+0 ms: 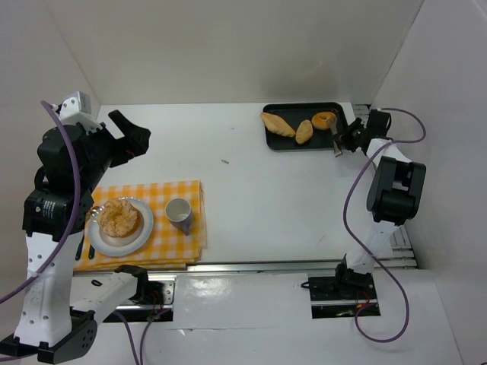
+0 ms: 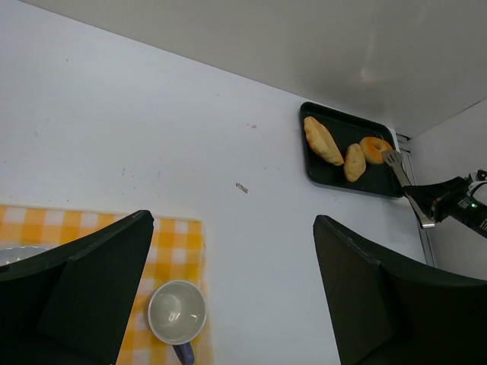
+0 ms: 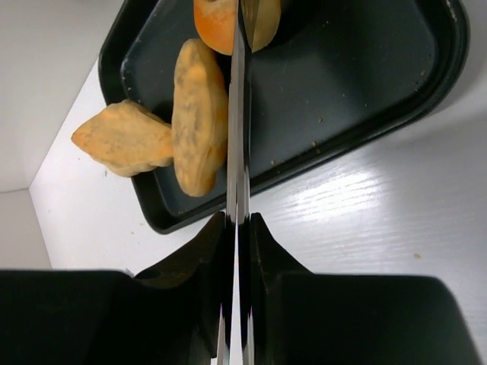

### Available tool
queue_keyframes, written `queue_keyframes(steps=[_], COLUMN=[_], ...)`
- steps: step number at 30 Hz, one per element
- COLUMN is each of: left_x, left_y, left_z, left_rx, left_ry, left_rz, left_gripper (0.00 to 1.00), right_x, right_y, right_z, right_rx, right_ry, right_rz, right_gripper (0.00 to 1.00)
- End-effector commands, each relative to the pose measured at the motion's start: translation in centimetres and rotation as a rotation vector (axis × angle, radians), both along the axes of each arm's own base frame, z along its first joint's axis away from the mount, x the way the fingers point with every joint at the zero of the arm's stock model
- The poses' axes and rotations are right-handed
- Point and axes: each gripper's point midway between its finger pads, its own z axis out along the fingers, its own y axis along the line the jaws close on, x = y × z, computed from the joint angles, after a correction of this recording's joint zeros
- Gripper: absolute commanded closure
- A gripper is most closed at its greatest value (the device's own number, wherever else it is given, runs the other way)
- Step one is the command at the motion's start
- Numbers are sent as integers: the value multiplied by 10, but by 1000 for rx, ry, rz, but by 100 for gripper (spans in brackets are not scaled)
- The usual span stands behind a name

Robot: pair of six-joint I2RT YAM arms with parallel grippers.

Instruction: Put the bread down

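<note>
Over on the left, a plate (image 1: 148, 220) with 1 pastry (image 1: 118, 217) sits on a checked cloth (image 1: 175, 243), with a cup (image 1: 179, 211) just beside it. The left hand (image 1: 132, 135) hangs above that corner, fingers wide apart and holding nothing. Far right on the counter (image 1: 251, 198), a dark tray (image 1: 319, 142) carries 3 breads: a long roll (image 1: 278, 124), an oval roll (image 1: 304, 131) and a ring roll (image 1: 324, 120). The right hand (image 1: 351, 137), just right of the tray, is clamped on thin tongs (image 3: 240, 152). Their blades are pressed together and reach back over the ring roll. The oval roll lies just beside them, its long axis roughly along theirs. I'd say the right arm is far nearer, and the blades must part first.
</note>
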Motion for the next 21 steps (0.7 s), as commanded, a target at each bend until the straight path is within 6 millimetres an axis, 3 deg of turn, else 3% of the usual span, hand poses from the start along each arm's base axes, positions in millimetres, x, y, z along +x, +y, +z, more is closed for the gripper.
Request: queue_keyframes(steps=[1,6,7,9,10,13,14,16,17,18,20,21], left_x=[0,-1,-1,-2,-2,-3,-5,-7,-8,-9,-12,-15], left_y=[0,2,2,2,4,6,6,8,11,13,19,22], left_z=[16,20,20,24,24,28,29,31,35,41,43,50], left_rx=[5,15,15,13,24,24,24,26,38,38,54,52], left_ry=[-65,-76,-76,-85,-86,-96,-96,-97,-109,-123,-121,-139], left_rz=[-6,1,1,1,9,18,18,30,40,50,80,91], left_gripper=[0,0,0,0,0,0,0,0,0,0,0,0], right_x=[-2,-21,-24,-30,-36,-53,-67,-82,-91,-115,-137,-160], right_y=[-5,9,19,50,83,147,197,249,276,323,363,398], right_z=[79,118,139,154,166,178,178,186,176,181,176,166], right_rx=[-51,-45,-53,-54,-63,-46,-24,-11,3,20,24,44], right_ry=[-185,-263,-315,-345,-379,-405,-409,-435,-412,-432,-427,-412], right_rz=[-3,42,67,139,212,358,465,585,662,782,903,1006], right_gripper=[93,97,97,97,99,99,99,99,99,99,99,99])
